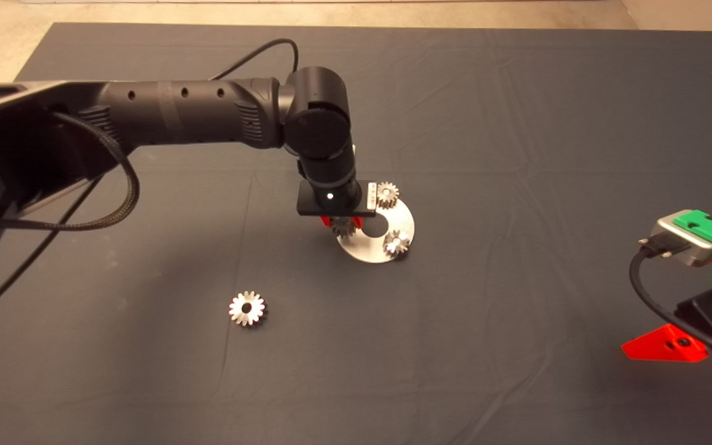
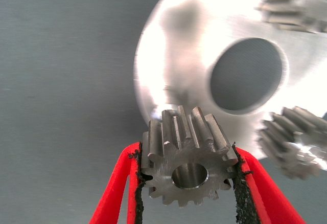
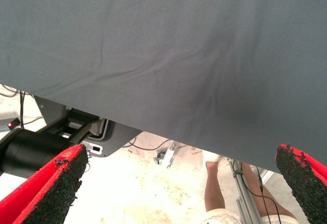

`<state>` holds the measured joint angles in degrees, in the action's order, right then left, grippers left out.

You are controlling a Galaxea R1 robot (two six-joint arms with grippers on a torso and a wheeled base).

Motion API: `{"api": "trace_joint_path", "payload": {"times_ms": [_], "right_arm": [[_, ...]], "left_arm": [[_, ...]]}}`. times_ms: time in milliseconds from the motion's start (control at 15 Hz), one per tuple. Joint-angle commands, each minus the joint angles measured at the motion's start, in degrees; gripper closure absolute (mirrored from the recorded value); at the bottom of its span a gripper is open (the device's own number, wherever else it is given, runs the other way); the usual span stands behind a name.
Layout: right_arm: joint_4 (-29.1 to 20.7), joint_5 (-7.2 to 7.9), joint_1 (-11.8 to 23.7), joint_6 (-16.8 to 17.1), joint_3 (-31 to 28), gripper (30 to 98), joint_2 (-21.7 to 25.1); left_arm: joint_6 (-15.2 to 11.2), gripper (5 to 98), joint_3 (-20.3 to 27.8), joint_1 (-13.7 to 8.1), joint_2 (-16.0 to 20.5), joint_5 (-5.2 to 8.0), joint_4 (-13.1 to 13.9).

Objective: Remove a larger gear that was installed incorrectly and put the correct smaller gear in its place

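**Red fingers pinch the small gear at the plate's edge**

Red-fingered, the left pincer point(image 2: 187, 183) clamps the smaller gear point(image 2: 188, 163) over the nine o'clock rim of the round steel plate point(image 1: 398, 217), where two more small gears point(image 1: 387, 194) sit. The larger gear point(image 1: 247, 308) lies alone on the desk point(image 1: 517, 123) toward seven o'clock. The right pincer point(image 3: 179, 183) waits spread wide at the four o'clock edge.
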<state>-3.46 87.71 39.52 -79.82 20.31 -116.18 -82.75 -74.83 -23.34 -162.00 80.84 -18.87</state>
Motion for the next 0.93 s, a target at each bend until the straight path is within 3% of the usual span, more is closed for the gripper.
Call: {"api": "trace_joint_path", "payload": {"times_ms": [0, 333, 867], "right_arm": [[-1.9, 5.01, 0.6, -0.1, -0.2, 30.8, 0.3], [-1.9, 5.01, 0.6, 0.0, -0.2, 30.8, 0.3], [-1.9, 5.01, 0.6, -0.1, -0.1, 30.8, 0.3]], "left_arm": [[0.0, 69.9, -1.5, -0.9, -0.9, 0.11, 0.0], [1.4, 70.0, -3.2, -0.9, -0.8, 0.35, -0.1], [1.4, 70.0, -2.9, -0.9, -0.4, 3.45, -1.2]]}}
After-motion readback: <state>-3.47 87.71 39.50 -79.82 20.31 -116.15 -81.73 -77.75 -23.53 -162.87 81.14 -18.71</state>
